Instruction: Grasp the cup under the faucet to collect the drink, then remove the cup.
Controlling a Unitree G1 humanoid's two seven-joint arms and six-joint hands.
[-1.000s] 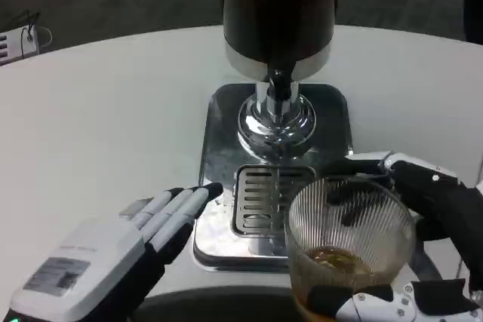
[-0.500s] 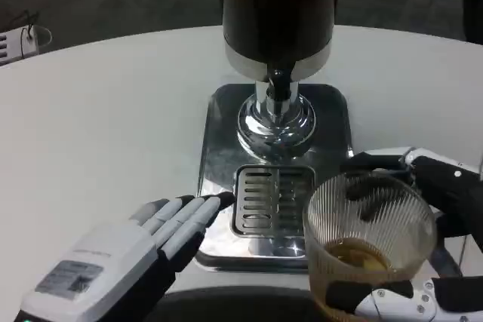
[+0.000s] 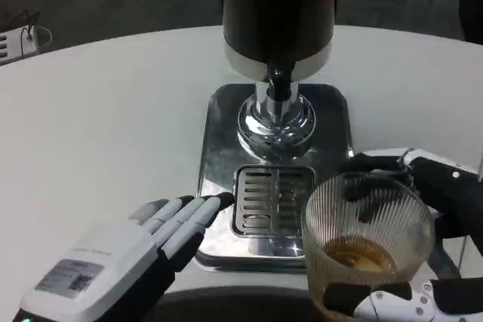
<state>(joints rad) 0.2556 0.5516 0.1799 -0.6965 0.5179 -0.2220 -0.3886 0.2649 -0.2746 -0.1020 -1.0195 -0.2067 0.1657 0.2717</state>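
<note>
A ribbed clear glass cup with a little amber drink in its bottom is held at the lower right, off to the right of the drip grate. My right hand grips it, with fingers behind the rim and a thumb across its base. The faucet hangs from the dark dispenser above the chrome base. My left hand hovers flat and open at the lower left, fingertips in view over the steel tray's left edge.
The dispenser stands on a square steel tray in the middle of the round white table. A small white object sits at the far left edge. Dark floor lies beyond the table.
My right hand has carried the cup to the right, away from the drip grate, then nearly stopped. My left hand slid slightly right toward the tray edge.
</note>
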